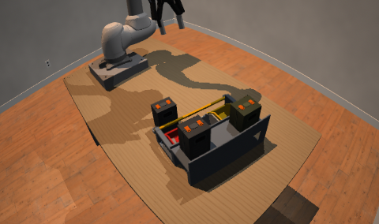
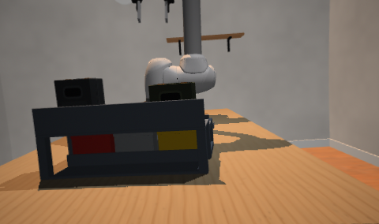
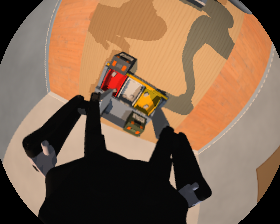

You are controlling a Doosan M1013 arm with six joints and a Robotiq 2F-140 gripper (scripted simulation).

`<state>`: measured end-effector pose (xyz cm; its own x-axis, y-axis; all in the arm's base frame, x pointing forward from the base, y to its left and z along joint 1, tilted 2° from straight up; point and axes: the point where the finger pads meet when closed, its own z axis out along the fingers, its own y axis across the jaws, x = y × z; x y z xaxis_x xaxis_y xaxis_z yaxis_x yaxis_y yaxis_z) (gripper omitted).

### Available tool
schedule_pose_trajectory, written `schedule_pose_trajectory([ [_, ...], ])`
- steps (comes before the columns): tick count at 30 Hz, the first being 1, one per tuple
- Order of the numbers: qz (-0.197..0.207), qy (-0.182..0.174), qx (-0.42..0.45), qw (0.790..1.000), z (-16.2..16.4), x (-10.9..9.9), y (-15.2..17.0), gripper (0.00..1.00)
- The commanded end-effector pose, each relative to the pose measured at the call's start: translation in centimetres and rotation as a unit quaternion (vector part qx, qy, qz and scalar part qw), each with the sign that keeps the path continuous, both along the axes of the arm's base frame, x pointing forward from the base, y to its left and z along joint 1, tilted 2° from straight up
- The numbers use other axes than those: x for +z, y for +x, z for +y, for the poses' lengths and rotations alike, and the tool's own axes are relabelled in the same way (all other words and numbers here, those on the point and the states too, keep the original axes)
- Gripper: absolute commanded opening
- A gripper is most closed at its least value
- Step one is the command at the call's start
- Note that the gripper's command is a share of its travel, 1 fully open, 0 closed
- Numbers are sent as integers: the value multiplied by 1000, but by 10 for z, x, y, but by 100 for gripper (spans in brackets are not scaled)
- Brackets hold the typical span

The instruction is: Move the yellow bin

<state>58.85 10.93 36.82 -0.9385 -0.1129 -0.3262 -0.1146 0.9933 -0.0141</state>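
The yellow open bin point(image 1: 221, 112) sits on the dark blue shelf point(image 1: 217, 143), at the end farthest from the red bin. Its back shows as a yellow panel in the exterior view point(image 2: 177, 140), and it is a small yellow patch in the wrist view point(image 3: 145, 100). My gripper point(image 1: 170, 23) hangs high in the air above the table, far from the shelf. Its fingers point(image 2: 152, 12) are open and hold nothing. In the wrist view the two fingers frame the shelf far below.
A grey bin point(image 2: 134, 142) and a red bin point(image 1: 173, 135) sit beside the yellow one. Two dark boxes point(image 1: 194, 136) point(image 1: 245, 112) stand on the shelf top, a third point(image 1: 164, 110) on the table behind. The robot base point(image 1: 118, 69) is at the table's far end.
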Motion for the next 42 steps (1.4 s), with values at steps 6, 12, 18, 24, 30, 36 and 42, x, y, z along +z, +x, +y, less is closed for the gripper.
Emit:
schedule_pose_trajectory([
  [6,0,0,0,1000,-3,-1,1,57],
  [12,0,0,0,1000,-3,-1,1,57],
  [18,0,0,0,1000,-5,-2,1,57],
  [24,0,0,0,1000,-5,-2,1,57],
  [30,0,0,0,1000,-5,-2,1,57],
  [36,0,0,0,1000,-6,-3,1,57],
  [42,0,0,0,1000,-6,-3,1,57],
])
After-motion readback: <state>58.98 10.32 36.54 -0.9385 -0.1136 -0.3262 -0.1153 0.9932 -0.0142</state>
